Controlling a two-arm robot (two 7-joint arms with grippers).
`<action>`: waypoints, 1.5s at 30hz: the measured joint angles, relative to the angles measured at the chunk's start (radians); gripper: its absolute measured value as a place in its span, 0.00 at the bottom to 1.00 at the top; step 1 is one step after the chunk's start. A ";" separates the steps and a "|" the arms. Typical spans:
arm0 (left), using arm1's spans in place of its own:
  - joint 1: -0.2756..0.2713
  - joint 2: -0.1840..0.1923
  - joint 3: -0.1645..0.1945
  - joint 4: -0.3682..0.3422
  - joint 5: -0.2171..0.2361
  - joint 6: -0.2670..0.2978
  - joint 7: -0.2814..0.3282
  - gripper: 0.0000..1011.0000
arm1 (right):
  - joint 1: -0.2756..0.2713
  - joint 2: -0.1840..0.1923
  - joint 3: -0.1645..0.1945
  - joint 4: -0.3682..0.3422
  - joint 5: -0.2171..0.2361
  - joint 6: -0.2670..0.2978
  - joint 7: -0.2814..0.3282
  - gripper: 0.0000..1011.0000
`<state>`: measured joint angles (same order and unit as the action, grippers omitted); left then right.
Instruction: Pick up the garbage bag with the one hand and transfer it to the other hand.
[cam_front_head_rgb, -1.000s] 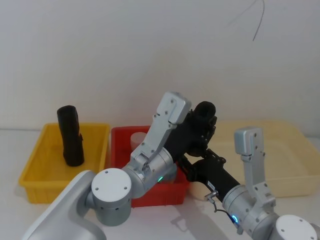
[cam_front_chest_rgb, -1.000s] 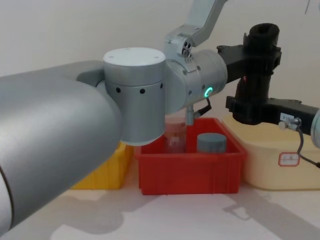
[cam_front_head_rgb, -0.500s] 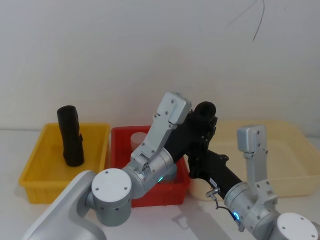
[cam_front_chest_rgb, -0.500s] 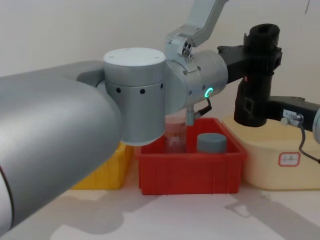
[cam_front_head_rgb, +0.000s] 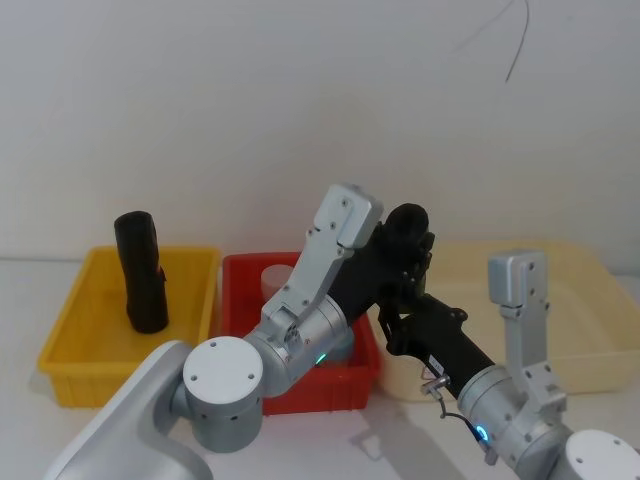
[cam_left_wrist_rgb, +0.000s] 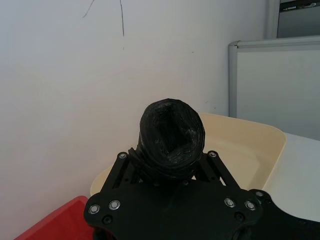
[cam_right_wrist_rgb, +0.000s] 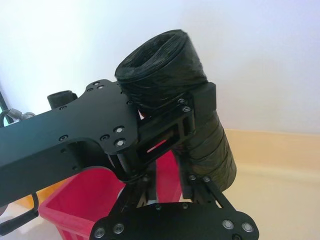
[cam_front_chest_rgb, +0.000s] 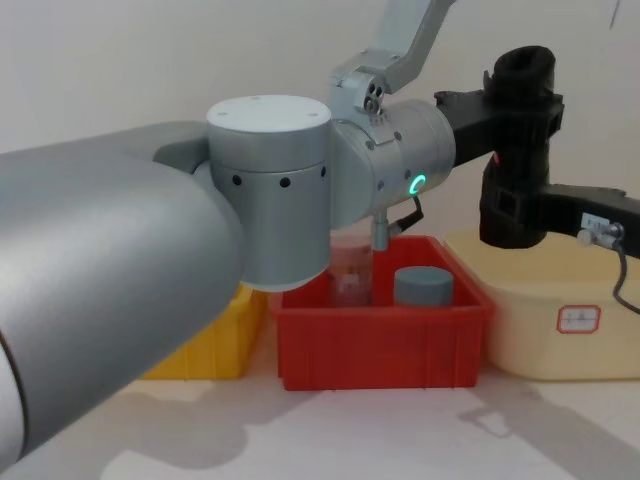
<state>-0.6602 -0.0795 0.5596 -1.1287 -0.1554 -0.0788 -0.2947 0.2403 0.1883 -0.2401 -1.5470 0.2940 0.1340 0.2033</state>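
Left pincer (cam_front_chest_rgb: 520, 110) clamps garbage bag (cam_front_chest_rgb: 525, 70) upright | right pincer (cam_front_chest_rgb: 510, 215) at its base, grip unclear

A: Left side, pose?
B: Left arm (cam_front_chest_rgb: 300, 190) reaches up and across from the lower left with the elbow bent. The green ring (cam_front_chest_rgb: 416, 184) near the wrist is lit. Left gripper (cam_front_chest_rgb: 518, 115) is held high, right of centre, jaws clamped on the upper half of the garbage bag (cam_front_chest_rgb: 525, 68).
A: Right side?
B: Right arm (cam_front_head_rgb: 520, 400) enters from the lower right, black wrist pointing toward centre. Right gripper (cam_front_chest_rgb: 512, 205) sits just below the left gripper, at the bag's lower half.
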 joint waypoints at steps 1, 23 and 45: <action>0.000 0.000 0.000 0.000 0.000 0.000 0.000 0.37 | -0.001 0.001 0.000 -0.002 0.001 0.001 0.000 0.25; 0.000 0.000 0.000 0.000 0.000 0.000 0.000 0.37 | -0.023 0.021 0.003 -0.042 0.012 0.022 -0.001 0.94; 0.000 0.000 0.000 0.000 0.000 0.000 0.001 0.37 | 0.012 0.018 -0.019 -0.003 0.007 0.017 0.013 0.99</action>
<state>-0.6602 -0.0794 0.5592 -1.1287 -0.1553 -0.0788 -0.2941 0.2524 0.2065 -0.2593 -1.5499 0.3009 0.1506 0.2160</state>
